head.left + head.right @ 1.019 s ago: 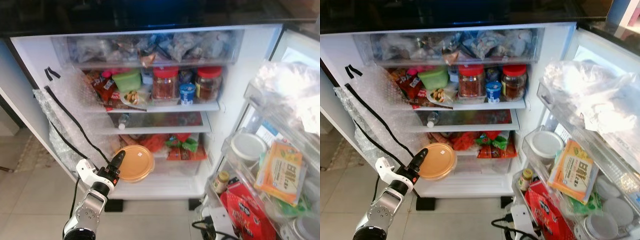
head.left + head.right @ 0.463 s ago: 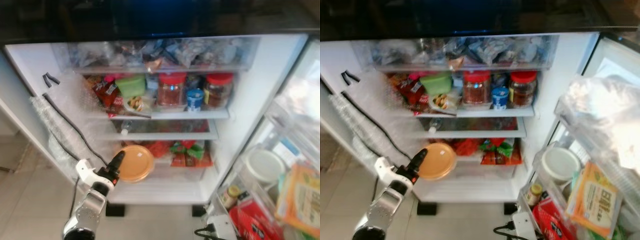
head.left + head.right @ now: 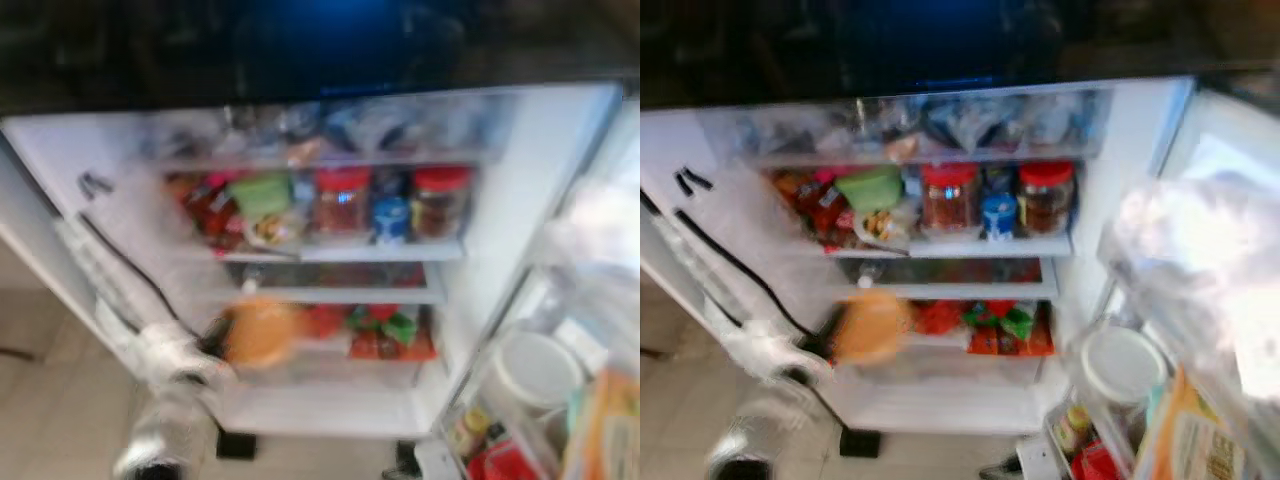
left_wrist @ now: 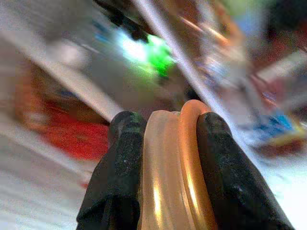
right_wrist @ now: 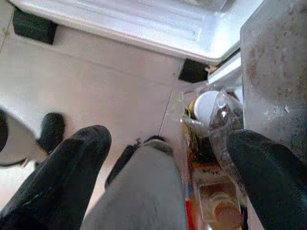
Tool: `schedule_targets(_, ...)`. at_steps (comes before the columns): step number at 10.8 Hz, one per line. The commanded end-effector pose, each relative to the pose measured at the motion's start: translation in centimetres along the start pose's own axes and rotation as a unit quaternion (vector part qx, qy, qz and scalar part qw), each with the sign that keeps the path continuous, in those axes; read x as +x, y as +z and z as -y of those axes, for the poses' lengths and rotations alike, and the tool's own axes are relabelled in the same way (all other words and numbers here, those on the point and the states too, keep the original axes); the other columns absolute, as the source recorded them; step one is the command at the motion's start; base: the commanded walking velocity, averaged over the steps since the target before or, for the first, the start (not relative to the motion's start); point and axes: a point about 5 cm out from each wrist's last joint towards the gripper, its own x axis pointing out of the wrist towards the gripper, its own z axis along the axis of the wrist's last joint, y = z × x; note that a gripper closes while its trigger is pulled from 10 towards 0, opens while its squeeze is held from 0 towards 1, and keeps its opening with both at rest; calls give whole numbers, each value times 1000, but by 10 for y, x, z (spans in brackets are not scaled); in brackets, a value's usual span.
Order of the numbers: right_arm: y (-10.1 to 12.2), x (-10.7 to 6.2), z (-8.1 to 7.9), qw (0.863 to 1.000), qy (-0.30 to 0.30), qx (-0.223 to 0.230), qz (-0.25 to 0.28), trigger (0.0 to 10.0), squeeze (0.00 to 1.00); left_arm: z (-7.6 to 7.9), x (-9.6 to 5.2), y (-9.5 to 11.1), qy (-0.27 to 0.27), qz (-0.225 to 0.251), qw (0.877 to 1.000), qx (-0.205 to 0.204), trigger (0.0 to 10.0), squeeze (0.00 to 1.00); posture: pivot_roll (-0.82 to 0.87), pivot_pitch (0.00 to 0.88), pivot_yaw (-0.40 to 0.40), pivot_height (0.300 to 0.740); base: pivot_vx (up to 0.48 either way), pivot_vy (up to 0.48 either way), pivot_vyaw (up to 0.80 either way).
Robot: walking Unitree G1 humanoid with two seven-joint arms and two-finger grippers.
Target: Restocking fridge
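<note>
The left gripper (image 4: 163, 143) pinches the rim of an orange lidded container (image 3: 262, 333) at the fridge's (image 3: 520, 200) lower shelf mouth. That edge-only pinch could slip as the arm swings. Red packets (image 3: 385, 335) crowd that shelf further right, and jars (image 3: 342, 200) fill the shelf above. The right gripper (image 5: 163, 158) hangs spread wide, empty.
</note>
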Motion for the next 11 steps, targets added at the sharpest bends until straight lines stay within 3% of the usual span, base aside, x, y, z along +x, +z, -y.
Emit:
schedule_targets(1,11,0,18,999,-31,2,18,10000,0,-9,-5,19,15,13,999,26,10000,0,-6,0,30,740,285,0,0)
schedule_targets(7,19,1,13,999,-24,-3,31,10000,0,-9,-5,15,12,6,1000,24,10000,0,-4,0,30,740,279,0,0)
schedule_targets(11,21,1,12,999,-22,2,36,10000,0,-11,-8,6,13,-22,999,30,10000,0,-2,0,31,740,0,0,0)
